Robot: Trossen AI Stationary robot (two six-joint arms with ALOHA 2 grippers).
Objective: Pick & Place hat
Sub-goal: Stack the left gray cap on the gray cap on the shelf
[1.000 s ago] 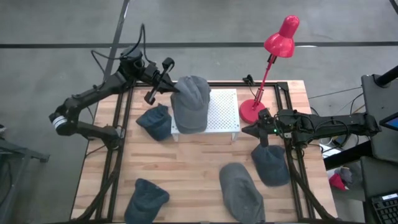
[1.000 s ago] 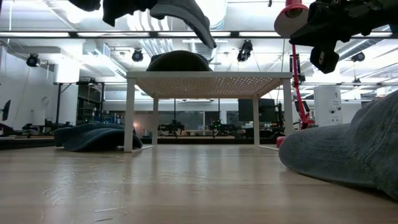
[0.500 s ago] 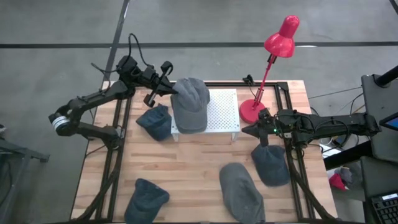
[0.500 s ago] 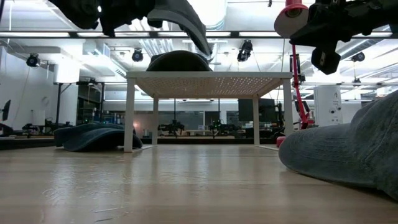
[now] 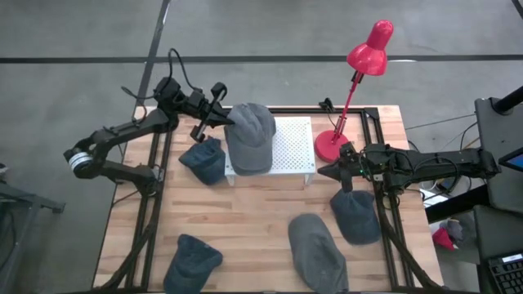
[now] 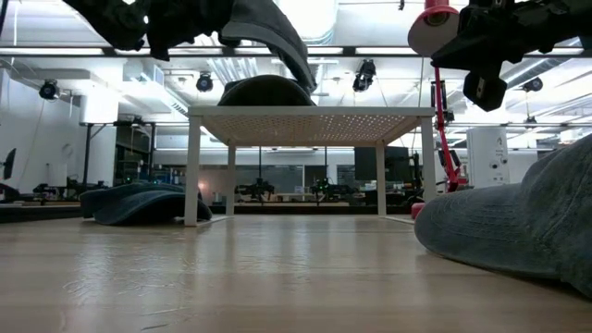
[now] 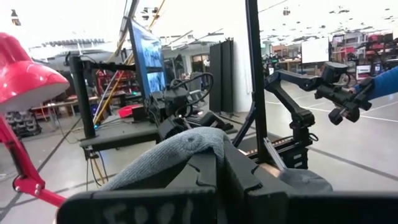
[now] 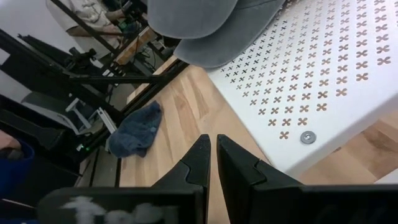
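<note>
A grey cap [image 5: 249, 137] sits over the left part of a white perforated stand [image 5: 294, 147]. Its crown points to the far edge and its brim to the near edge. My left gripper [image 5: 226, 114] is at the crown's far-left side, shut on the cap; the left wrist view shows grey cloth [image 7: 177, 152] bulging over its fingers. In the low view the brim [image 6: 277, 37] hangs in the air above the stand top [image 6: 310, 113]. My right gripper [image 5: 343, 173] hovers shut at the table's right, above another grey cap [image 5: 356, 217], touching nothing. My left gripper pinches the cap between its two fingers at the crown's far-left edge [image 5: 232, 117]. It comes from the table's far-left side. The cloth [image 7: 186, 144] humps up over the fingers, which hide the place of contact. The brim end is held up above the stand.
A red desk lamp [image 5: 353, 86] stands with its base [image 5: 327, 147] right of the stand. Dark blue caps lie left of the stand [image 5: 204, 160] and near the near-left corner [image 5: 193, 261]. A third grey cap [image 5: 317, 251] lies near the near edge.
My left gripper has moved a little toward the table's left edge and downward, taking the cap with it. In the low view the brim hangs slightly lower over the stand than before. The right arm has kept still.
</note>
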